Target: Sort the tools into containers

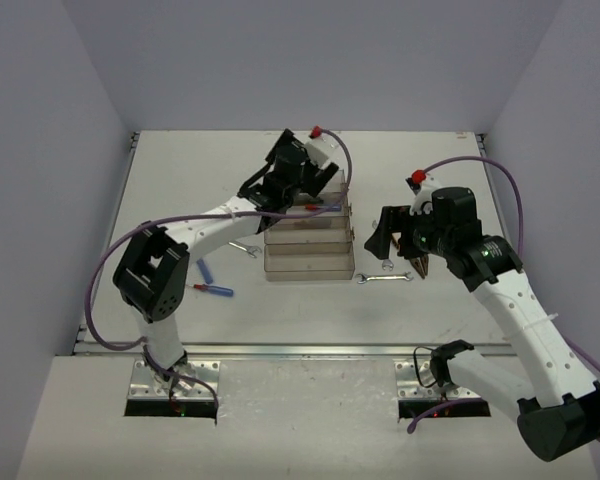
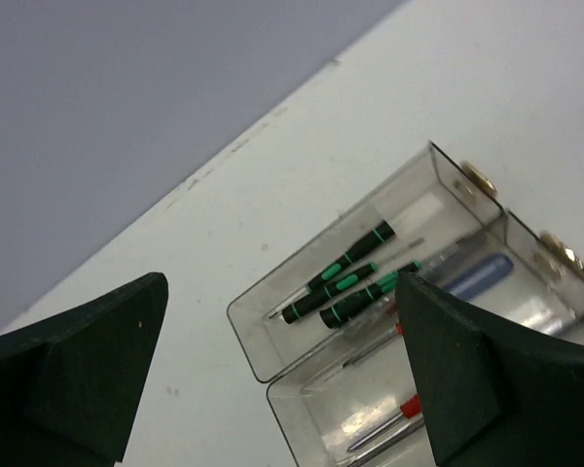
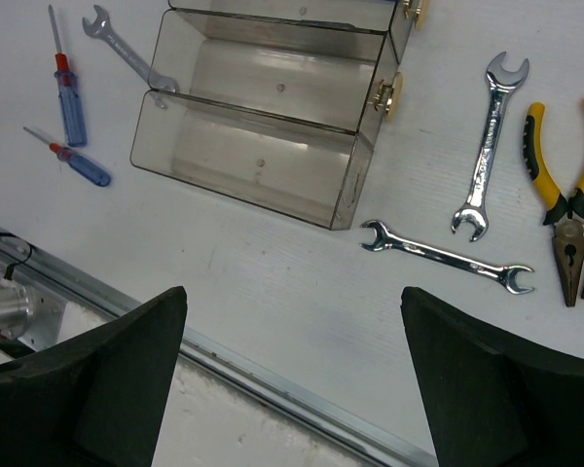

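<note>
on the left, two blue drivers lie on the table, well apart from both arms, and a wrench lies with its end at the left wall of the trays. i judge the drivers light and stiff but prone to roll, so i would pinch across the fat handle, not the thin shaft. my left gripper hangs over the far end of the trays with its jaws spread wide and nothing in them. three black drivers lie in the farthest tray, below and just beyond its fingertips, and at least one more of the blue drivers shows in the tray next to it. my right gripper hovers over the table just right of the trays, also wide open and empty. two more wrenches lie below it, just beside the nearest tray. they look flat, hard and slick, sitting low on the table, so i would take one across the middle of its shank. the pliers lie furthest right, likely the heaviest piece, with grippy handles. i would hold them near the pivot so they cannot swing open.
</note>
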Robot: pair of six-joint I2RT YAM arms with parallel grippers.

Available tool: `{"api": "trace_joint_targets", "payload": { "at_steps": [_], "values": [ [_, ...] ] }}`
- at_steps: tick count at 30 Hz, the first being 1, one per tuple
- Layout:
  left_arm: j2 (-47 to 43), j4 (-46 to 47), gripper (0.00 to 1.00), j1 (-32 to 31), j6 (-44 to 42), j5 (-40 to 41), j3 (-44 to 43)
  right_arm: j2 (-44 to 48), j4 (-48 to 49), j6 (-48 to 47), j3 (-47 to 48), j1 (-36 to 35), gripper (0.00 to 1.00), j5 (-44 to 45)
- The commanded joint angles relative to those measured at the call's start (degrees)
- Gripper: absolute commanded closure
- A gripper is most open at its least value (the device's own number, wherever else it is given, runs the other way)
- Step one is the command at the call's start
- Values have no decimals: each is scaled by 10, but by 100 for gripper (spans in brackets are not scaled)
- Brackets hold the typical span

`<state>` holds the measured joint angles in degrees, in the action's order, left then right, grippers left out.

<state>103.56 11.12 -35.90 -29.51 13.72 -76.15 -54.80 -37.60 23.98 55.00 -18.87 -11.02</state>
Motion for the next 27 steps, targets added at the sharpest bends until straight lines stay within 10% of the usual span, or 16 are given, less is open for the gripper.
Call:
{"api": "trace_joint_targets", "payload": {
  "at_steps": [1,4,7,12,27],
  "values": [
    [-38,-258,0,71,417,347,-139,-1,28,-4,18,2,10,-7],
    [-61,-495,0,146,685,277,-149,-4,32,-6,15,2,10,-11],
    [-152,-458,0,230,707,123,30,-6,39,-7,13,2,10,-20],
    [-222,-524,9,264,803,173,154,-6,52,-3,4,2,10,-29],
    [-122,-406,43,293,765,76,261,-23,81,7,-10,2,10,-56]
  ]
}}
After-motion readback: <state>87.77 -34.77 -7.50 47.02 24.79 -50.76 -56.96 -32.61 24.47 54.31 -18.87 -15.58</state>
